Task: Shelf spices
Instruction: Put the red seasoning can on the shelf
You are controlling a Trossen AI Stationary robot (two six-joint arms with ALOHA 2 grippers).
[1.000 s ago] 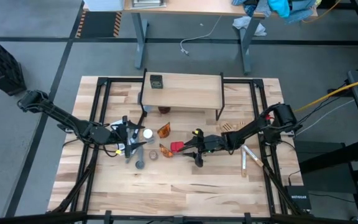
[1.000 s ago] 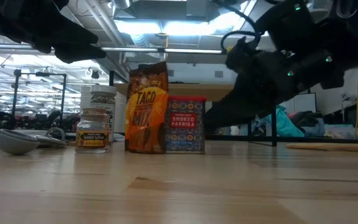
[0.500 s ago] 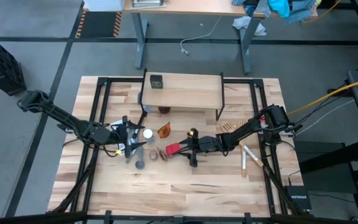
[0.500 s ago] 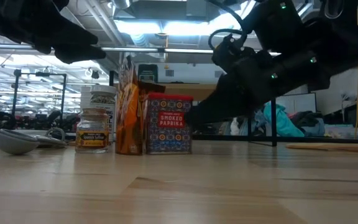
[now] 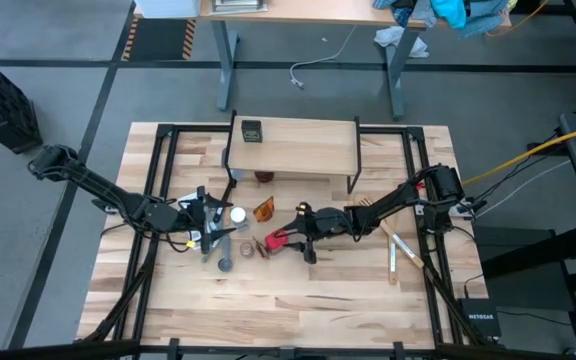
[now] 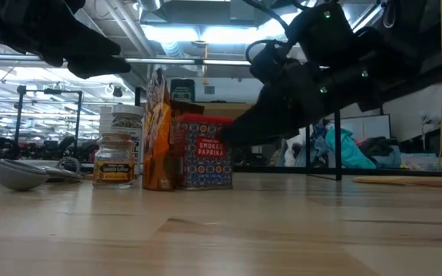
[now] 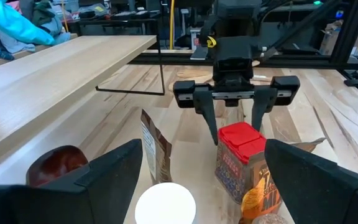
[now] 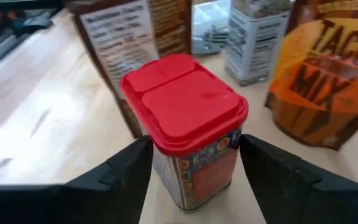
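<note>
My right gripper (image 5: 291, 238) is open and reaches level from the table's right. Its fingers stand on either side of the red-topped paprika box (image 8: 188, 118), which stands on the table beside the orange taco packet (image 6: 158, 134). My left gripper (image 5: 222, 223) is open and waits by the white-capped jar (image 7: 165, 202) and the small brown-capped jar (image 6: 116, 161). A second orange packet (image 5: 263, 209) stands near them. The light-wood shelf (image 5: 298, 150) carries the dark grey tin (image 5: 251, 130). My right gripper's fingers (image 8: 129, 171) flank the box's side walls (image 8: 166, 165) just below the red lid, coming level from the table's right. The box stands on the table, slightly turned, close against the taco packet. Whether the fingers touch the walls, I cannot tell.
A dark red round thing (image 5: 264, 177) sits under the shelf. A pale grey utensil (image 6: 21, 172) lies on the table's left part, and a wooden spatula (image 5: 393, 256) and small wooden pieces (image 5: 368, 205) on its right. The near half of the table (image 5: 288, 310) is bare wood.
My right gripper has moved toward the table's left, around the red-topped box. The box has slid left along the table toward the taco packet and turned a little. The packet has turned from face-on to nearly edge-on in the low view.
</note>
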